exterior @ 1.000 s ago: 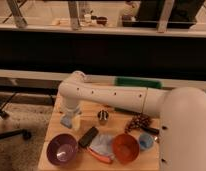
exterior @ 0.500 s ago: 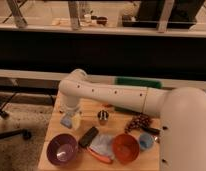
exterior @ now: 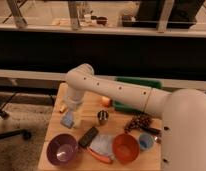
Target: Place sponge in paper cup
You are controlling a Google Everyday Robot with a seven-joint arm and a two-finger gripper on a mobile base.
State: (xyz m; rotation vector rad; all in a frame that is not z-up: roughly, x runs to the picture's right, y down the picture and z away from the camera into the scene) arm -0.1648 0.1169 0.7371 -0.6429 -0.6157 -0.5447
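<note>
My gripper (exterior: 69,119) hangs from the white arm (exterior: 116,90) over the left part of the wooden table (exterior: 81,111), well above the surface. A pale blue block sits right at it; I cannot tell whether this is the sponge or whether it is held. A small yellowish piece (exterior: 61,107) lies just left of the wrist. A small blue cup (exterior: 145,141) stands near the front right, far from the gripper.
A purple bowl (exterior: 62,149) and an orange bowl (exterior: 126,147) stand at the front, with a black bar (exterior: 88,136) and a pale cloth (exterior: 102,145) between them. A metal cup (exterior: 102,117), an orange fruit (exterior: 106,101), a brown cluster (exterior: 138,121) and a green tray (exterior: 138,95) lie behind.
</note>
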